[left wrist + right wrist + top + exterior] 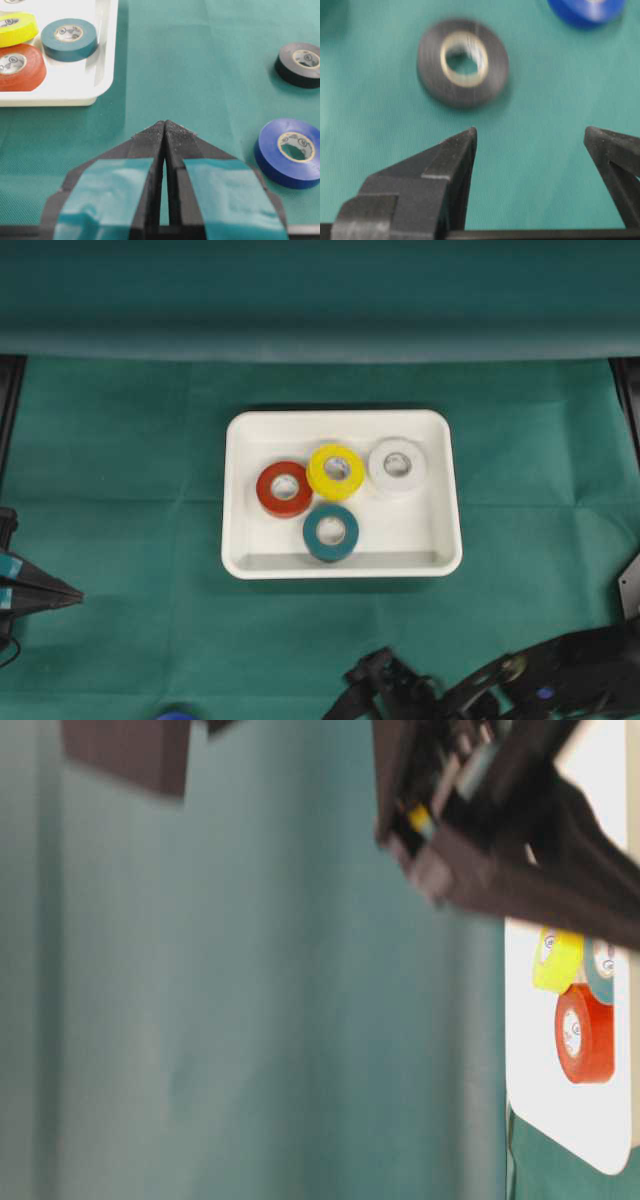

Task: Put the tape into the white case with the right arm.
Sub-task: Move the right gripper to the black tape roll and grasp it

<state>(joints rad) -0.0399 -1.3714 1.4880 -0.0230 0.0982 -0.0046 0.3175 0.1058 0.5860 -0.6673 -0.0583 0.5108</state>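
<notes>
Tape rolls, 4 of them, red (284, 488), yellow (336, 471), white (397, 466) and teal (331, 531), lie flat in the glossy white rectangular case (243, 562) overhead; the all-black right arm (520, 680) is at the bottom edge.

Left wrist view: the blue-patched left gripper (165, 129) is pressed together, with a black tape roll (300, 64) and a blue tape roll (292, 152) on the green cloth (200, 75) to its right.

Right wrist view: the right gripper (532, 136) is spread wide, empty, just short of the blurred, matte black ring.

The round blue tape roll (586, 10) is cut by the top edge in the right wrist view; the black tape roll (463, 62) looks blurred.
</notes>
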